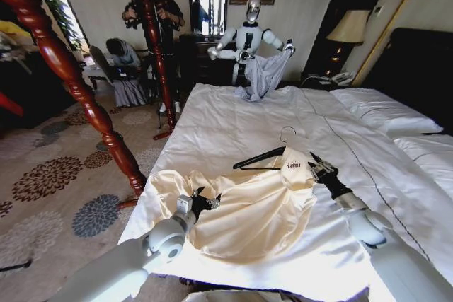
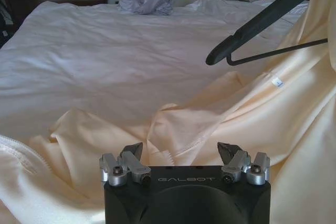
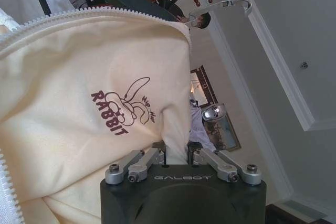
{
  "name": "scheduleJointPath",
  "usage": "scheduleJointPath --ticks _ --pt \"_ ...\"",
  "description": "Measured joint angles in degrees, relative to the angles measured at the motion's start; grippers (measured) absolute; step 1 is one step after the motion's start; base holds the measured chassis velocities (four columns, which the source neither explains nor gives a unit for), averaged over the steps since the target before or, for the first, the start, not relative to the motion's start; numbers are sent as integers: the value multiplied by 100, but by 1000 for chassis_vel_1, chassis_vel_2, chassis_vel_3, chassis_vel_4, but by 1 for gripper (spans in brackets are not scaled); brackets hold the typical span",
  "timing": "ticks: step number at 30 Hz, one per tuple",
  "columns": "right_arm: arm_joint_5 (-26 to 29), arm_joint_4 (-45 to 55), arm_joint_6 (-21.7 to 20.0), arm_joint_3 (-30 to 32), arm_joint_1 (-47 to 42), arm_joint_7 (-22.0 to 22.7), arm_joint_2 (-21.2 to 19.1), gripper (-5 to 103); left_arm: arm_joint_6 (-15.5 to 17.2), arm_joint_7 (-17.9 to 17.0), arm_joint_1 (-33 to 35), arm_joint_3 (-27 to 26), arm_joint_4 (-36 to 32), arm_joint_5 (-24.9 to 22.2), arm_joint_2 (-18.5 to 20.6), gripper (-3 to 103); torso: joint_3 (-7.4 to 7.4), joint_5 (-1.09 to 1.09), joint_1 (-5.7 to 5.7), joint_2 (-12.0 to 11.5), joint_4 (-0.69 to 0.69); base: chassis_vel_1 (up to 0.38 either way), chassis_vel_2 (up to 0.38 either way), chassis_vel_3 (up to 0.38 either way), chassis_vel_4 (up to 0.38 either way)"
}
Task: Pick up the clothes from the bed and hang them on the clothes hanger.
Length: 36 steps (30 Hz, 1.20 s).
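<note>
The cream-yellow clothes [image 1: 248, 210] lie crumpled on the near part of the bed [image 1: 233, 118]. Their neck end, printed "RABBIT" [image 3: 118, 114], is raised over one arm of the black clothes hanger [image 1: 258, 157], whose silver hook [image 1: 287, 132] points up. My right gripper [image 1: 315, 168] is shut on that raised fabric [image 3: 79, 103] beside the zip, its fingers [image 3: 157, 153] pinched together. My left gripper [image 1: 207, 201] hovers open just over the garment's left part [image 2: 184, 129], nothing between its fingers [image 2: 131, 156]. The hanger's free arm [image 2: 262, 19] juts out past the cloth.
A red turned wooden clothes rack stands at the bed's left side. Another robot [image 1: 248, 37] at the far edge holds a grey-lavender garment [image 1: 262, 76]. White pillows [image 1: 382, 111] lie at the right, and patterned carpet [image 1: 56, 175] covers the floor on the left.
</note>
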Motion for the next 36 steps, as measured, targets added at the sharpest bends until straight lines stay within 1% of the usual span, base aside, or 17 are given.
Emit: scheduleJointPath --ticks 1,3,4,7,13,14,15,17,18,21,26,36 --pt "-8 -38 6 -1 1 0 -3 19 -34 -114 0 24 118 127 -123 80 0 -1 0 0 0 0 0 0 0" --pt "-17 -77 12 -12 17 0 -4 19 -52 -308 -23 85 257 201 -281 80 0 -1 0 0 0 0 0 0 0" --pt "-17 -77 12 -12 17 0 -4 19 -52 -308 -23 85 257 201 -281 80 0 -1 0 0 0 0 0 0 0" --pt "-29 -124 19 -37 41 -1 7 19 -60 -542 -104 220 439 281 -556 80 0 -1 0 0 0 0 0 0 0" --pt "-51 -141 49 -37 1 -2 20 19 -64 -757 -179 333 711 421 -916 80 0 -1 0 0 -1 0 0 0 0" --pt "-51 -141 49 -37 1 -2 20 19 -64 -757 -179 333 711 421 -916 80 0 -1 0 0 -1 0 0 0 0" --pt "-51 -141 53 -31 -7 -2 18 19 -65 -810 -179 345 745 451 -945 83 0 -1 0 0 -1 0 0 0 0" --pt "-49 -137 55 -19 -13 -2 2 19 -65 -878 -161 353 794 534 -973 78 0 -1 0 0 0 0 0 0 0" --pt "-49 -137 55 -19 -13 -2 2 19 -65 -878 -161 353 794 534 -973 78 0 -1 0 0 0 0 0 0 0" --pt "-40 -134 57 -15 -14 -2 -32 19 -116 -942 -127 350 905 757 -1021 77 0 -2 -1 0 0 0 0 0 0" --pt "4 -129 55 -11 -1 -2 -52 19 -112 -1108 -99 344 1016 877 -1105 74 0 -1 -1 0 0 0 0 0 0" --pt "21 -163 73 0 10 -6 -56 19 -104 -1194 -124 375 1245 923 -1288 73 0 -2 -1 0 0 0 0 0 0"
